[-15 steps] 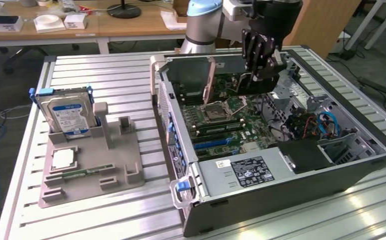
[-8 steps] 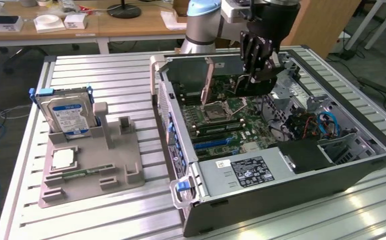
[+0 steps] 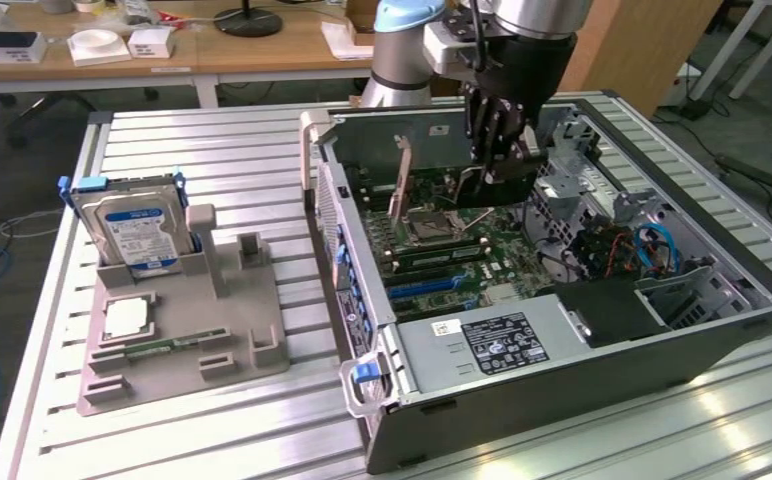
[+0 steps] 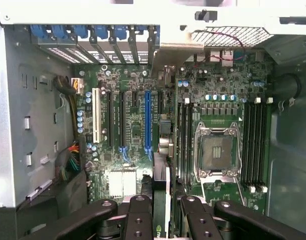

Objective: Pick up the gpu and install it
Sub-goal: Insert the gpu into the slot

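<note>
Wrist view, nearest: gripper (image 4: 161, 220) closed on the gpu (image 4: 161, 200), the card held edge-on between the black fingers (image 4: 140, 215), a scrap of green logo showing on its lower end. Card hung over the motherboard (image 4: 132, 145), roughly in line with the gap between the blue slot (image 4: 147, 120) and the empty CPU socket (image 4: 220, 152); could not tell whether it touched the board.

Beyond it, the white slot (image 4: 96, 116), the memory slots (image 4: 255, 145) (black, in a row beside the socket), and blue clips (image 4: 100, 32) along the case's far edge.

Exterior view gave the wider layout: arm (image 3: 526, 40) reaching down into the open case (image 3: 546, 300), gripper (image 3: 504, 165) low over the board with the gpu (image 3: 473, 185) hanging beneath it. Power supply (image 3: 486, 345) nearest the camera, its label text too small to read. On the table (image 3: 226, 150), toward the exterior view's left, a grey holder (image 3: 186, 330) carried a hard drive (image 3: 133, 230) standing upright with a blue label (wording illegible), a memory stick (image 3: 159, 347) lying flat, and a pale square part (image 3: 126, 318). Desks with clutter (image 3: 119, 45) lay farthest back.
</note>
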`<control>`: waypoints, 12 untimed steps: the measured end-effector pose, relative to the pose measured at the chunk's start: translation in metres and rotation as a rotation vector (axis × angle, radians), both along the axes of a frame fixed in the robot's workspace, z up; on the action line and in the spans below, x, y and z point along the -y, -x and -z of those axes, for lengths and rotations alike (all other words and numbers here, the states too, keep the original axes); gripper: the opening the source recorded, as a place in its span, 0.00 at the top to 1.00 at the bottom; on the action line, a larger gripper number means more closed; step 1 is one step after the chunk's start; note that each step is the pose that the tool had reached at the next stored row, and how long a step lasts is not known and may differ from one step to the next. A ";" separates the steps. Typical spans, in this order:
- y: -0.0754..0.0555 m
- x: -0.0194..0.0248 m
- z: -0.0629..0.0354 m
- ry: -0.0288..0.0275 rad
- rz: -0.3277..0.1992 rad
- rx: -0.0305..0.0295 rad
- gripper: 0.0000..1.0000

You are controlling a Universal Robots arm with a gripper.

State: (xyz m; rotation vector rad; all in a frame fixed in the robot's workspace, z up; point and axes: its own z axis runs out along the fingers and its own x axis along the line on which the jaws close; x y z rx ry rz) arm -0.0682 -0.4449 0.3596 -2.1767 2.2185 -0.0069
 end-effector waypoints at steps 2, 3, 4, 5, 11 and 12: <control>0.001 0.0006 0.0012 0.0001 -0.008 -0.0001 0.73; 0.002 0.0010 0.0017 0.0000 -0.013 0.0000 0.73; 0.002 0.0013 0.0024 0.0000 -0.018 0.0000 0.73; 0.003 0.0017 0.0031 0.0000 -0.023 0.0000 0.73; 0.005 0.0025 0.0080 -0.0001 -0.044 0.0000 0.73; 0.006 0.0025 0.0093 -0.0002 -0.046 -0.0001 0.73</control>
